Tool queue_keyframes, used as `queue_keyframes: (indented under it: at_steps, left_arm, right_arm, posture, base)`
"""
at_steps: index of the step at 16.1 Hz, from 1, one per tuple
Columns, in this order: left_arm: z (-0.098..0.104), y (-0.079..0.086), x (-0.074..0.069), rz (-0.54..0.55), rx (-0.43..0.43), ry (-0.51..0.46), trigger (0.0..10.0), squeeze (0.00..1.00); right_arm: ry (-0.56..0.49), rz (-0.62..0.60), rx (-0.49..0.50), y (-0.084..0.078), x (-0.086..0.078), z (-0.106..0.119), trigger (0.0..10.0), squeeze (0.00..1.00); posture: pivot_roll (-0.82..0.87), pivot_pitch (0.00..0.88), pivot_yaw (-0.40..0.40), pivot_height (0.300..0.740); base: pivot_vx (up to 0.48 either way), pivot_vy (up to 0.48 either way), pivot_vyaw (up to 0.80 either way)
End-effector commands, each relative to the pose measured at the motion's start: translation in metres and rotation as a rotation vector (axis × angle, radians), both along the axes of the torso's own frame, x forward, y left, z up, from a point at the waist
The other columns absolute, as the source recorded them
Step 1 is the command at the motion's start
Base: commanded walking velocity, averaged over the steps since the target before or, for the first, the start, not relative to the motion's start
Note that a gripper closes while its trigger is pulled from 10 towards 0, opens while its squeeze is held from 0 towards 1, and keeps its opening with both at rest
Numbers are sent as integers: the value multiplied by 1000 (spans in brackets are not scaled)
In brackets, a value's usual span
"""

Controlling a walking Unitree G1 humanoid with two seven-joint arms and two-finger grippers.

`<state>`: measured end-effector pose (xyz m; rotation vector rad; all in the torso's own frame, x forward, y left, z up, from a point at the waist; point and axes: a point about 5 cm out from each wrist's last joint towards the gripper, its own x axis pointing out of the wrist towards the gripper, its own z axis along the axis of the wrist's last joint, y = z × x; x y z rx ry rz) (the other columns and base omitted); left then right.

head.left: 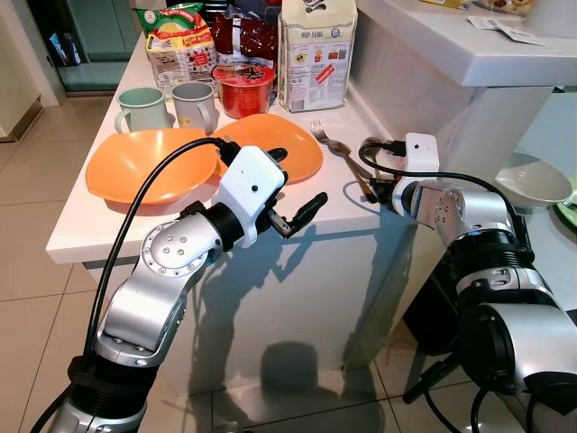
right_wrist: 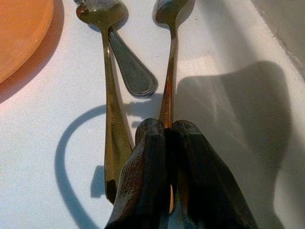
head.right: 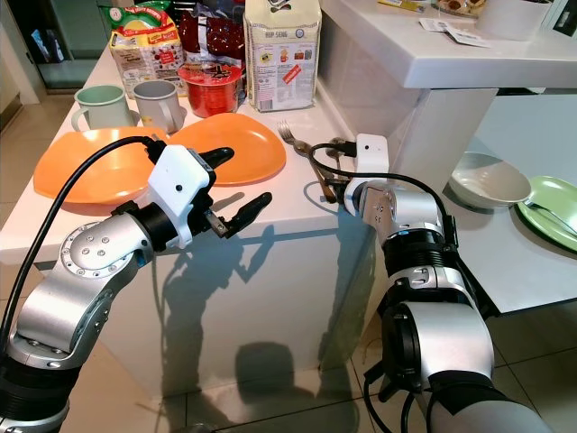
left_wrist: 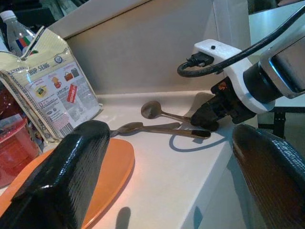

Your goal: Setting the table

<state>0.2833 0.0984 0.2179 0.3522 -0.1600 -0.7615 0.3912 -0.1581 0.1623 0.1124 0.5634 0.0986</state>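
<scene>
partly cut off at the counter's far end, the two mugs point(head.left: 167, 106) and food packets point(head.left: 315, 50) crowd behind two glossy orange plates point(head.left: 153, 164) on the white counter point(head.left: 343, 194). the left gripper point(head.left: 293, 194) hovers at the counter's front edge just beside the nearer plate, its textured black fingers spread and holding nothing. further right lie a fork point(head.left: 326, 138) and two slim metal spoons, handles toward the edge. the right gripper point(right_wrist: 167, 138) has its fingers pressed together on the handle of one spoon point(right_wrist: 167, 71), hiding the handle's end; the other spoon point(right_wrist: 108, 86) lies just beside it, over a blunt flat handle.
</scene>
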Motion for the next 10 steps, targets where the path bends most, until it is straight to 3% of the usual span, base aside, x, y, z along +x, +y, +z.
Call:
queue_keyframes:
  at_steps: [1,5,10]
  left_arm:
    - [3,-1,1,-10,7,-14,10000,0]
    - [5,0,2,-4,4,-20,10000,0]
    - [8,1,4,19,-5,-36,10000,0]
  right_arm:
    - [122,-16,1,-2,-11,-27,0,0]
    - [28,-18,40,1,-5,-16,0,0]
    - [-212,80,1,14,5,14,0,0]
  posture:
    - [45,0,-28,740]
    - [46,0,-28,740]
    - [46,0,-27,740]
  base:
    - [0,0,0]
    - [0,0,0]
    - [0,0,0]
